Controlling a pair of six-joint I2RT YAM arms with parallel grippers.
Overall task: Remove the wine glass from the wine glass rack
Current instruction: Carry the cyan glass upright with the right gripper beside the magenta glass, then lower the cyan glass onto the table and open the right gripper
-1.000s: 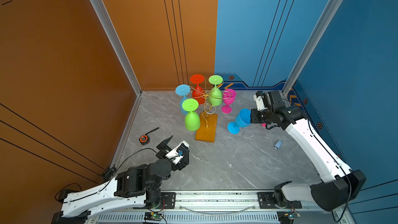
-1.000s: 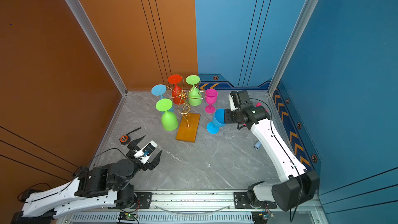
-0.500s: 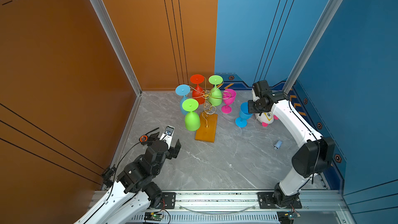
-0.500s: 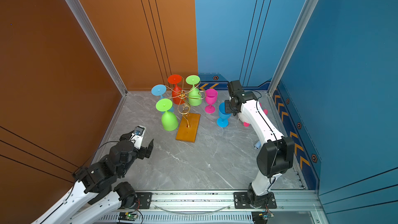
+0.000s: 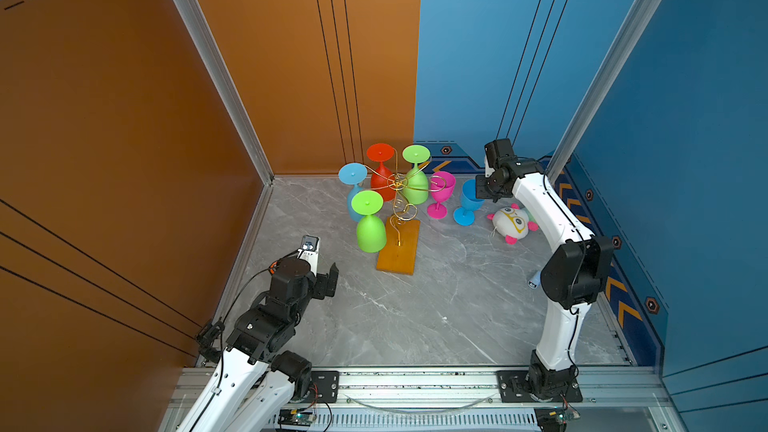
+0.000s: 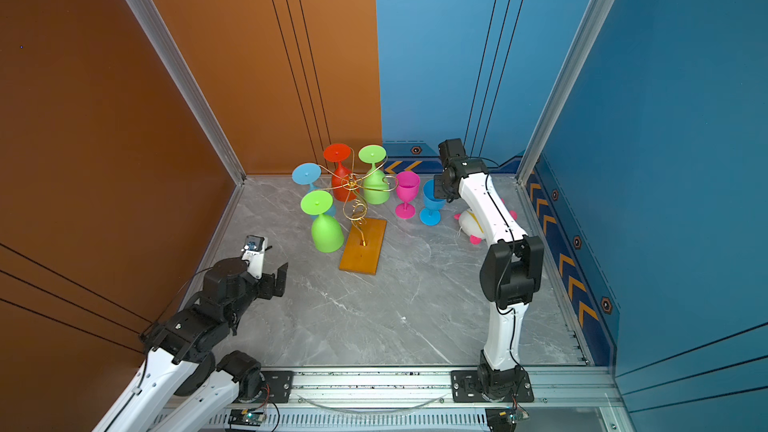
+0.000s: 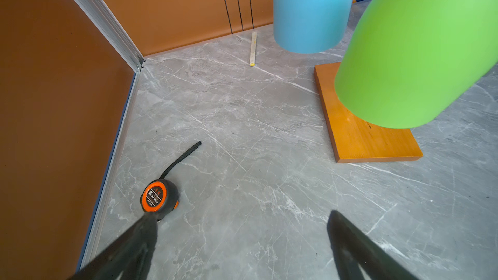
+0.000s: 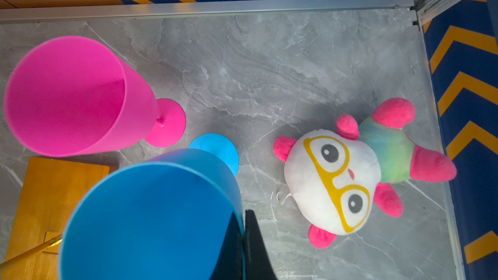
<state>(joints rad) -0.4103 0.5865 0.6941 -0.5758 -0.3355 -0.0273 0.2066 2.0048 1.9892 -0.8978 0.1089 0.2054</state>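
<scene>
Right wrist, fingers point(image 8: 257, 254) seemingly pinching wine glass point(image 8: 151, 219)

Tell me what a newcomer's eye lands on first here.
The gold wire wine glass rack at the table's back centre draws the eye, with a red glass, a light blue glass and two green glasses hanging upside down. Right of it a pink wine glass and a blue wine glass are upright, the right gripper with its jaws shut on the blue rim. A white plush toy lies beyond, near the right wall.
</scene>
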